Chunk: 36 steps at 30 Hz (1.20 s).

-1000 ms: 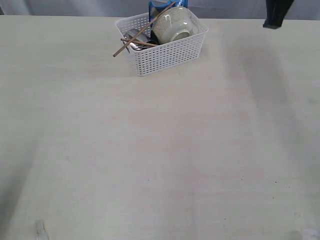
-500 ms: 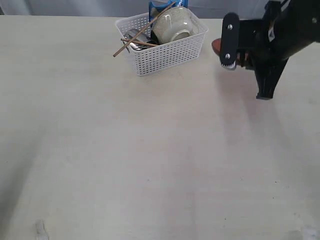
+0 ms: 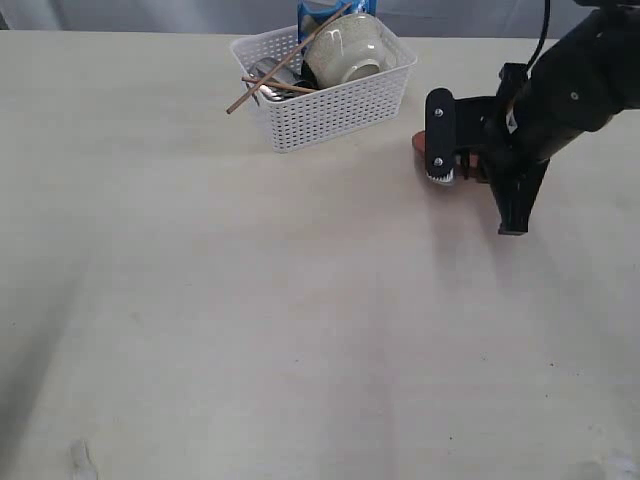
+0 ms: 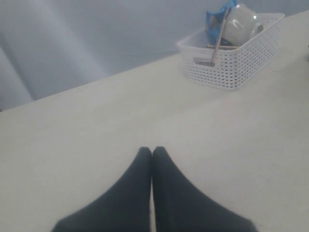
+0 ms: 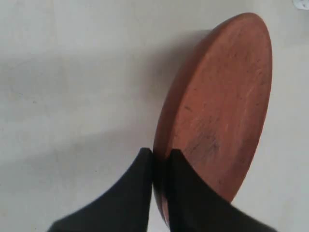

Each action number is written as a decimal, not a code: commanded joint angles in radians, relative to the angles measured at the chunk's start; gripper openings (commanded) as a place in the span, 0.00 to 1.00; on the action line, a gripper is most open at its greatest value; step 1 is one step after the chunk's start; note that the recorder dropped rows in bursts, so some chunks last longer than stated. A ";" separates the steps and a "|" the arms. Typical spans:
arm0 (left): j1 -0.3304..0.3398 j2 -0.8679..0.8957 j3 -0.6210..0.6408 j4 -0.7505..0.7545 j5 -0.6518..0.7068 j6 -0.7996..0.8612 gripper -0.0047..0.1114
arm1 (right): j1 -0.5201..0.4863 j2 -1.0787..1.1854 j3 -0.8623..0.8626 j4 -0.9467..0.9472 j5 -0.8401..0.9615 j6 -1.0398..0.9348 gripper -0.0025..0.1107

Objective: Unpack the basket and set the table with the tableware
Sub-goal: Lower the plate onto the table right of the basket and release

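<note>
Pinching rim of plate [image 5: 217, 96], right claw [image 5: 160, 153] holds it on edge near basket [image 3: 335, 110]; contact with counter [image 3: 250, 300] unclear. Left claw [image 4: 152, 151] tips together, empty, well above counter. Basket at far side holds bowl [image 3: 350, 48], chopsticks [image 3: 285, 68], blue bag [image 3: 312, 15].

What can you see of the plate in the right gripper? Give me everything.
The plate is a round, reddish-brown disc that looks like wood, with faint dark specks and scuffs on its face. It stands on edge, tilted, its rim pinched between the fingers of the right gripper. In the exterior view only a sliver shows beside the gripper, right of the basket and apart from it. It is close to the table; whether they touch cannot be told.
</note>
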 commanded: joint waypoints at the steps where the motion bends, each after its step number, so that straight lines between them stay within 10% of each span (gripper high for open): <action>1: -0.006 0.000 0.003 -0.012 0.001 -0.008 0.04 | -0.013 0.040 0.001 -0.015 -0.014 -0.001 0.02; 6: -0.006 0.000 0.003 -0.012 0.001 -0.008 0.04 | -0.013 0.060 0.001 -0.006 -0.049 0.013 0.11; 10: -0.006 0.000 0.003 -0.012 0.001 -0.008 0.04 | -0.013 0.058 0.001 -0.008 -0.051 0.018 0.60; 17: -0.006 0.000 0.003 -0.012 0.001 -0.008 0.04 | 0.072 -0.118 -0.003 -0.008 -0.076 0.183 0.55; 20: -0.006 0.000 0.003 -0.012 0.001 -0.008 0.04 | 0.091 -0.191 -0.088 -0.008 -0.081 0.557 0.48; 36: -0.006 0.000 0.003 -0.012 0.001 -0.008 0.04 | 0.074 0.347 -1.194 0.491 0.602 0.935 0.41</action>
